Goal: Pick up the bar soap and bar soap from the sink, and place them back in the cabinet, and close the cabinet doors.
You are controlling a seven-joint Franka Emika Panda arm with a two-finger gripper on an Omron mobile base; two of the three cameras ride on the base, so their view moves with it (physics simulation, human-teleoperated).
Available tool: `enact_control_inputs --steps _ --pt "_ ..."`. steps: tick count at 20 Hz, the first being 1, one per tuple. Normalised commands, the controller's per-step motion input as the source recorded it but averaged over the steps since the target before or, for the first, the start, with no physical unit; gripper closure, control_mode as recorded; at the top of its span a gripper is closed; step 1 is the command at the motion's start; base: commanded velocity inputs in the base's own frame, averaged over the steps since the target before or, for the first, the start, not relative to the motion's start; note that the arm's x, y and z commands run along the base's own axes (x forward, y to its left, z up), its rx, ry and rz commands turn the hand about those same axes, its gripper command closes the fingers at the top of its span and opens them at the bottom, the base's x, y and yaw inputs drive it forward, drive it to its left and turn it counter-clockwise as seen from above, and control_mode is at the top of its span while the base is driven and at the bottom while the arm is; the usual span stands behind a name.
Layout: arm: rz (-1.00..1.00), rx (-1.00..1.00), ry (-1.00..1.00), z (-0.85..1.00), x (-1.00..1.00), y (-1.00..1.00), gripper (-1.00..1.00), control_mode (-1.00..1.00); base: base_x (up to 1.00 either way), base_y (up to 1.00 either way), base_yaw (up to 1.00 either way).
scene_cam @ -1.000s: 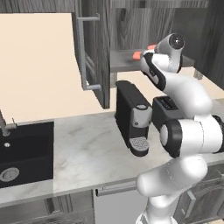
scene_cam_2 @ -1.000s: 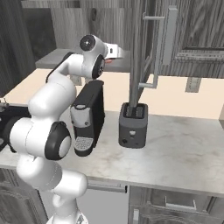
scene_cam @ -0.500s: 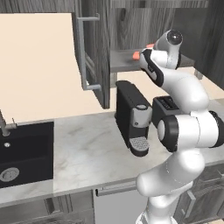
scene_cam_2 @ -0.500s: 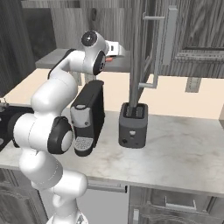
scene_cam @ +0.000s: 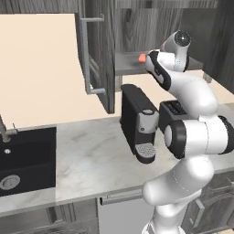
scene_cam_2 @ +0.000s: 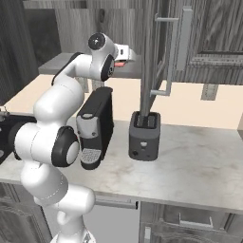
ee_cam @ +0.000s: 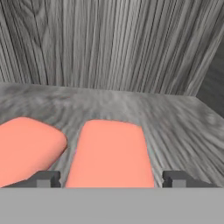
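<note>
The gripper [ee_cam: 111,178] is open wide around one bar soap [ee_cam: 111,153] on the cabinet shelf [ee_cam: 175,118]. The other soap [ee_cam: 26,146] lies just beside it.

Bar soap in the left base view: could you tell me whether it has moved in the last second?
No: the bar soap keeps its place on the cabinet shelf, judged against the shelf's front edge.

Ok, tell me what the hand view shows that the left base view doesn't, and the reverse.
Hand view adds: the centre bar soap and a second bar soap lying side by side, the open claw with its tips flanking the centre one, and the cabinet's wood-grain back wall. Left base view adds: the sink, the coffee machine, an open cabinet door. Both: the cabinet shelf with salmon soap on it.
</note>
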Motion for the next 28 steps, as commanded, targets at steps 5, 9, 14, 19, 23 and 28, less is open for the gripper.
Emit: enact_control_inputs --steps 5,9,14,19,23,28 --pt "0.00 0.00 -0.01 0.00 0.00 0.00 -1.00 -1.00 0.00 0.00 0.00" --pt "0.00 0.00 -0.04 -0.01 -0.03 0.00 -1.00 -1.00 0.00 0.00 0.00" --pt "0.00 0.00 -0.08 -0.02 -0.19 0.00 -1.00 -1.00 0.00 0.00 0.00" --pt "0.00 0.00 -0.10 0.00 -0.30 0.00 -1.00 -1.00 0.00 0.00 0.00" --pt "0.00 0.00 -0.14 0.00 -0.37 0.00 -1.00 -1.00 0.00 0.00 0.00" --pt "0.00 0.00 -0.12 0.07 -0.33 0.00 -1.00 -1.00 0.00 0.00 0.00"
